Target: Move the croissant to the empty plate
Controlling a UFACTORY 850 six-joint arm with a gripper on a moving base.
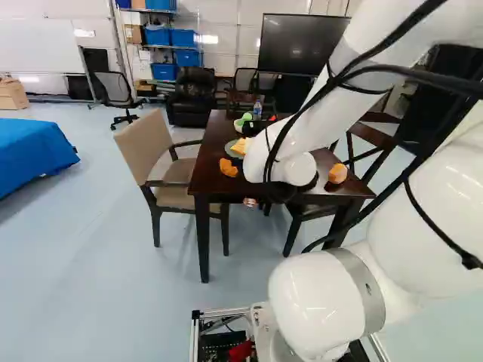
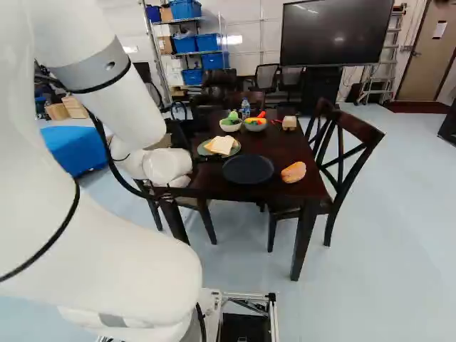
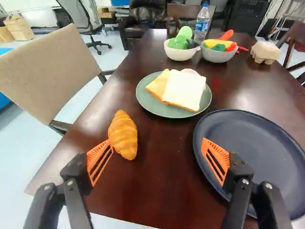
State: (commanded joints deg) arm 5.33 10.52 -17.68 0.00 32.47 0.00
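Note:
At the left of the right base view, my gripper (image 2: 207,157) shows as a dark part beyond the white arm, low over the table. In the wrist view the gripper (image 3: 157,144) stands wide open, with bare table between its fingers. The croissant (image 3: 123,135) lies on the table at the tip of one finger, overlapped by its orange pad; I cannot tell whether they touch. It also shows as an orange croissant (image 1: 229,169) near the table's edge. The empty dark plate (image 3: 259,148) lies on the other side, partly behind the other finger.
A green plate (image 3: 143,101) holding bread slices lies ahead of the gripper. Beyond are two bowls (image 3: 179,53) of toy food, a bottle (image 3: 202,24) and an egg carton (image 3: 265,51). An orange roll (image 2: 293,172) lies beside the dark plate. Chairs (image 1: 158,147) flank the table (image 2: 285,146).

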